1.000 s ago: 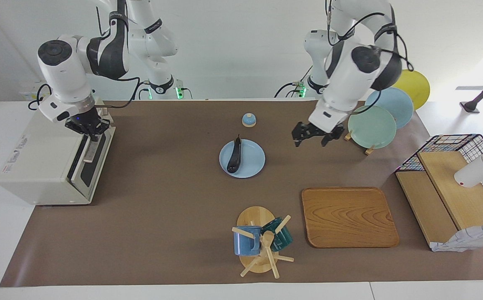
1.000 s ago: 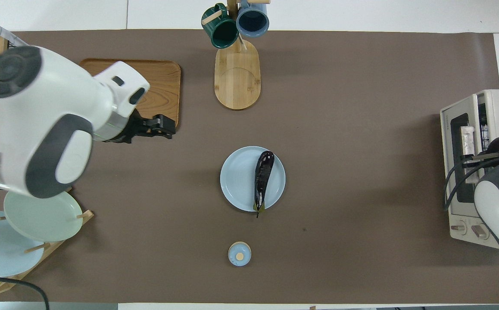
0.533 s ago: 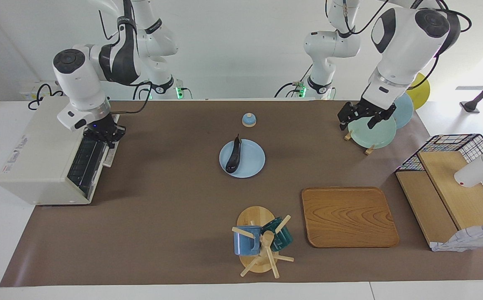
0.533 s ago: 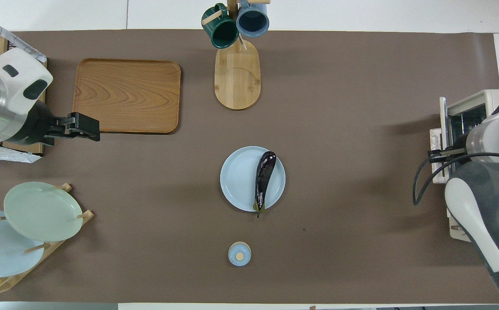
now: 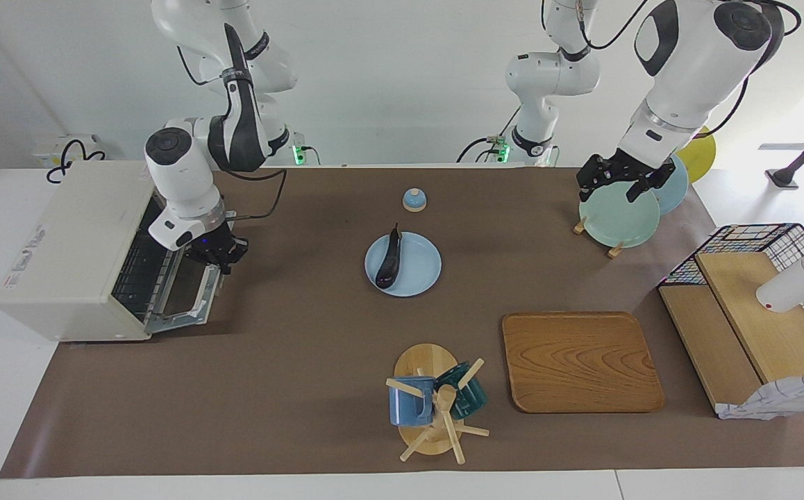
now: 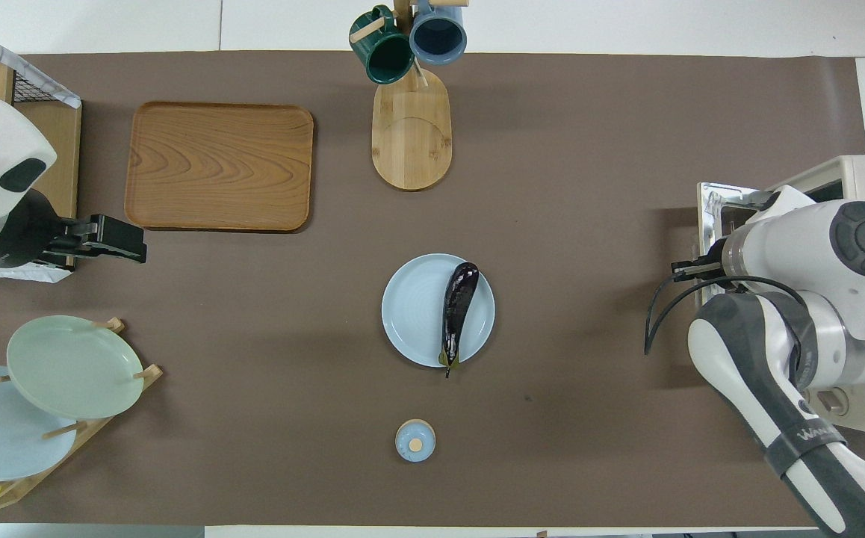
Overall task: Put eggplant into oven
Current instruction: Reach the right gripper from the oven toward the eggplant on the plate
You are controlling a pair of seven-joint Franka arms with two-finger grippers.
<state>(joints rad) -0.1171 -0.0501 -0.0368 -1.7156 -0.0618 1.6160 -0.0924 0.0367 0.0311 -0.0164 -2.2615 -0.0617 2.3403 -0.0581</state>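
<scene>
Starting at the right arm's end of the tabletop [image 5: 291, 361], I see the oven [image 5: 62, 243] at the brown mat's edge with its glass door [image 5: 190, 295] swung out and down, the wire rack showing inside. The right gripper [image 5: 220, 260] sits at the door's free edge by the handle, its fingers closed together; I cannot tell whether the bar is pinched between them. From the door toward the middle the mat is bare, a broad open lane. At the centre the eggplant [image 5: 389, 260] lies on a light blue plate [image 5: 419, 267], stem end pointing toward the robots and just over the rim, well apart from both grippers. A small blue lid with a knob [image 5: 414, 200] stands nearer the robots than the plate, and a mug tree [image 5: 430, 410] with two mugs stands farther from them. Toward the left arm's end lies a wooden tray [image 5: 579, 361], with a plate rack nearer the robots. The left gripper [image 5: 617, 184] hangs raised between the tray and the rack, fingers spread wide and holding nothing. A wire basket with wooden boards [image 5: 742, 243] closes off that end of the mat. A plain white wall stands at the robots' end.
</scene>
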